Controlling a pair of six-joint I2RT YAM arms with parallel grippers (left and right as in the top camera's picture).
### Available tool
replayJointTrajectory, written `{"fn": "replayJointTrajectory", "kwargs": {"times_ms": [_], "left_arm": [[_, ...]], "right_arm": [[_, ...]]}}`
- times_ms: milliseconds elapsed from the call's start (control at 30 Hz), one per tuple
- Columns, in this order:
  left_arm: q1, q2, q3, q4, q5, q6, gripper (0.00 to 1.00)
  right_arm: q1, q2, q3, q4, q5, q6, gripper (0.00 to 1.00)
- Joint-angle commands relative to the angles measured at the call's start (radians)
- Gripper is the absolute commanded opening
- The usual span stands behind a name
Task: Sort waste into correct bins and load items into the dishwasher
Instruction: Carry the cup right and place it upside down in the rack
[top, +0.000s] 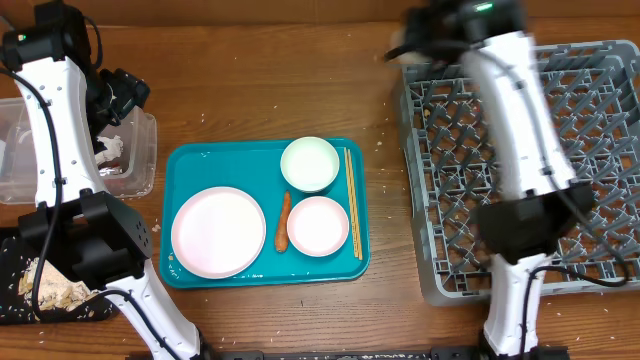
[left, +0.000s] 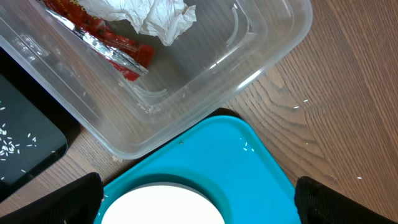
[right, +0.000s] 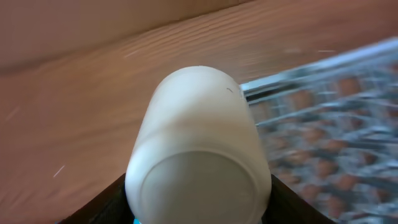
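**Overhead:** A teal tray (top: 190, 160) carries a large round plate (top: 218, 232), two bowls (top: 310, 164), a small orange carrot (top: 284, 222) and thin wooden chopsticks (top: 351, 200). Right of the tray sits the grey, peg-latticed dish rack (top: 440, 200). Left of the tray are a clear tub (top: 140, 150) and a flat black tray (top: 20, 290) strewn with rice-like scraps (top: 55, 290). The right gripper (top: 405, 45) is a blur beyond the tray's far right corner.

**Left wrist:** The left gripper (left: 199, 205) hangs spread wide and empty over the tray's corner. Just beside the tray, a crumpled napkin (left: 155, 18) and a red wrapper (left: 106, 43) lie in the tub.

**Right wrist:** The right gripper pinches a small white cup (right: 196, 143) by its sides, with one round end toward the lens. The cup hangs above the wood table beside the rack's edge. It looks light, rigid and glossy, so it is probably slippery and easy to chip. A firm hold across the mid-wall should suit it, with a gentle set-down among the pegs.
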Motion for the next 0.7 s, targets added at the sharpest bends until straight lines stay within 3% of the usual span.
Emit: {"fn": "replayJointTrajectory", "kwargs": {"times_ms": [0,233,600,633,667], "left_arm": [[0.002,-0.014,-0.003,0.001,-0.02,0.022,1.0],[0.002,-0.014,-0.003,0.001,-0.02,0.022,1.0],[0.002,-0.014,-0.003,0.001,-0.02,0.022,1.0],[0.002,-0.014,-0.003,0.001,-0.02,0.022,1.0],[0.002,-0.014,-0.003,0.001,-0.02,0.022,1.0]], "right_arm": [[-0.099,-0.032,0.019,0.002,0.013,0.009,0.51],[-0.253,0.042,0.019,-0.027,0.013,0.008,0.54],[-0.3,0.079,0.019,-0.171,0.014,0.031,0.55],[-0.3,0.079,0.019,-0.174,0.014,0.031,0.57],[-0.3,0.079,0.019,-0.177,0.014,0.031,0.67]]}}
